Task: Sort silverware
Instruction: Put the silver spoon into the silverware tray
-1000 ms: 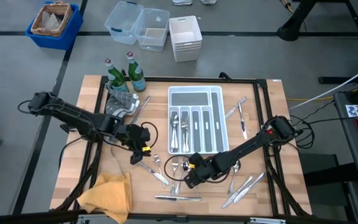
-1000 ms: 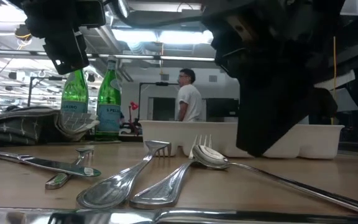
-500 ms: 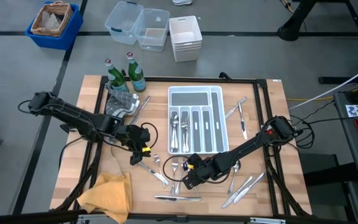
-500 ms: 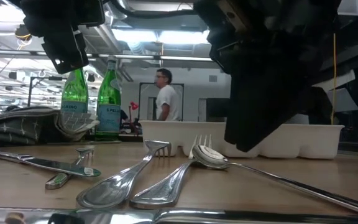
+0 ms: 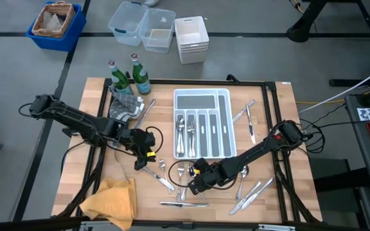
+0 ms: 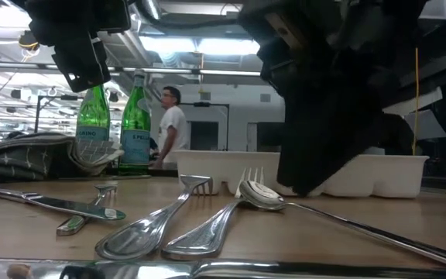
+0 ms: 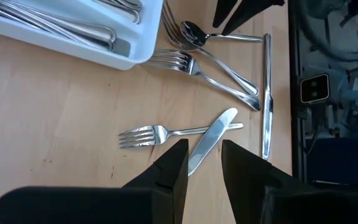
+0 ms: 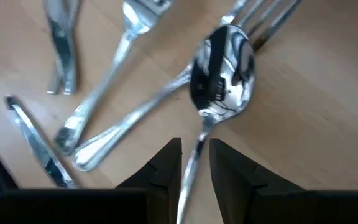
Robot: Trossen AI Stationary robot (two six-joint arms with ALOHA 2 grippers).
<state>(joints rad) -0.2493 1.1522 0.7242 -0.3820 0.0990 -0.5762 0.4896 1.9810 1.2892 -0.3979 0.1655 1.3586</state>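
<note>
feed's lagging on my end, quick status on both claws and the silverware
Right claw open, straddling a spoon handle, nothing gripped. Left claw open and empty above a crossed fork and knife. Tray partly filled. Loose forks crowd the spoon.

Crossed forks crowd the spoon; its handle lies between the fingers.

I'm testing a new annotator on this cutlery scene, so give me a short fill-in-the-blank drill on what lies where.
1. The right gripper straddles the handle of a shiny metal ___.
2. Two green glass ___ stand behind the grey folded cloth.
3. Under the left gripper a silver knife lies across a metal ___.
4. The white compartmented plastic tray holds cutlery in its ___ slots.

Missing: spoon; bottles; fork; left
</note>
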